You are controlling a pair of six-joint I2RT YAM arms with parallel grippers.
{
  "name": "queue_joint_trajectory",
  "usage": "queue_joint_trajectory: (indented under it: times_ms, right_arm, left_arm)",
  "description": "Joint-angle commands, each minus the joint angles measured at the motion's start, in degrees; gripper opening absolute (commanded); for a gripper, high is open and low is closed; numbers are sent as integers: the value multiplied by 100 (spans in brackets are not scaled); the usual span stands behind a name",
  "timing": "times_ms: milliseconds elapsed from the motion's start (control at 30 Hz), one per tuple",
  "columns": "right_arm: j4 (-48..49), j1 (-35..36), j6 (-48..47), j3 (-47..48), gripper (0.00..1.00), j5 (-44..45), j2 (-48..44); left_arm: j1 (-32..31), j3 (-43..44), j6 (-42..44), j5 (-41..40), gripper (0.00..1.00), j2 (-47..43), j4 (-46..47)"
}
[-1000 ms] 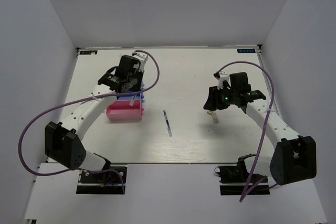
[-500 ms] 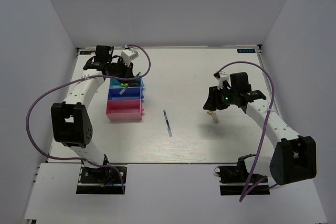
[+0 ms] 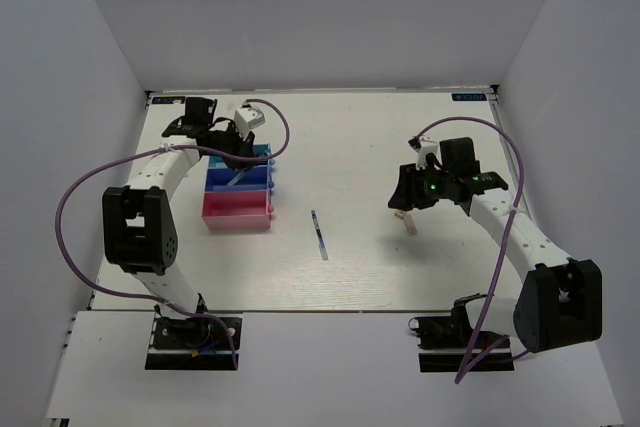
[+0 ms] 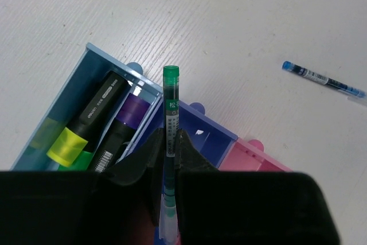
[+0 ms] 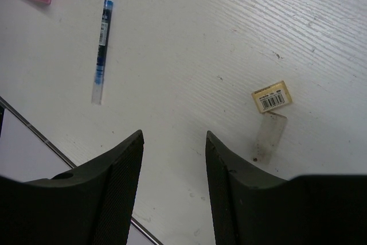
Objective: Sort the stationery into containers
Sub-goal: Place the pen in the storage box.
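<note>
My left gripper (image 4: 168, 142) is shut on a thin green pen (image 4: 170, 101), which sticks out forward over the wall between the light blue tray (image 4: 73, 97) and the dark blue tray (image 4: 213, 137). In the light blue tray lie black highlighters: one with a yellow end (image 4: 67, 144), one with a purple end (image 4: 135, 110), and a green end (image 4: 86, 159) shows beside them. The pink tray (image 4: 252, 154) adjoins the dark blue one. A blue pen (image 3: 319, 235) lies mid-table. My right gripper (image 5: 174, 136) hangs open above bare table, left of the small cream piece (image 5: 271, 96).
The three trays (image 3: 238, 209) stand together at the table's left. A clear, scuffed plastic sleeve (image 5: 268, 136) lies touching the cream piece. The table's near edge (image 5: 34, 133) runs well away from the right gripper. White walls enclose the table.
The left arm turned and came down lower over the trays, still holding the green pen. The right arm has not moved.
</note>
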Motion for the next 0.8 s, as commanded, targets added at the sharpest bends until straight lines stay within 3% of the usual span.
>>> queue_joint_trajectory:
  times_ms: [0, 300, 367, 400, 433, 533, 633, 667, 733, 767]
  right_arm:
    - [145, -49, 14, 21, 51, -144, -7]
    - [137, -128, 5, 4, 51, -162, -42]
    - [137, -136, 14, -5, 51, -162, -34]
    - [145, -145, 14, -5, 51, -180, -51]
    - [145, -137, -4, -5, 51, -188, -60]
    - [154, -145, 5, -14, 51, -215, -60]
    - [163, -145, 5, -14, 51, -224, -104]
    - [163, -163, 5, -22, 51, -215, -121]
    - [172, -146, 14, -31, 51, -197, -130]
    - [172, -137, 14, -40, 51, -145, -130]
  left_arm:
    - [54, -97, 230, 89, 17, 31, 119]
    - [54, -387, 116, -192, 37, -13, 601]
    - [54, -553, 72, -272, 46, -100, 672]
    - [36, -589, 28, -289, 64, -188, 829]
    - [36, -642, 36, -359, 69, -232, 866]
    - [-16, -704, -69, -438, 69, -539, 928]
    - [-139, -511, -603, -474, 42, -856, 971]
    - [-287, -458, -788, -535, 13, -944, 1041]
    - [-490, -388, -1368, -808, 0, -1267, 1208]
    - [-587, -327, -1727, -843, 0, -1348, 1244]
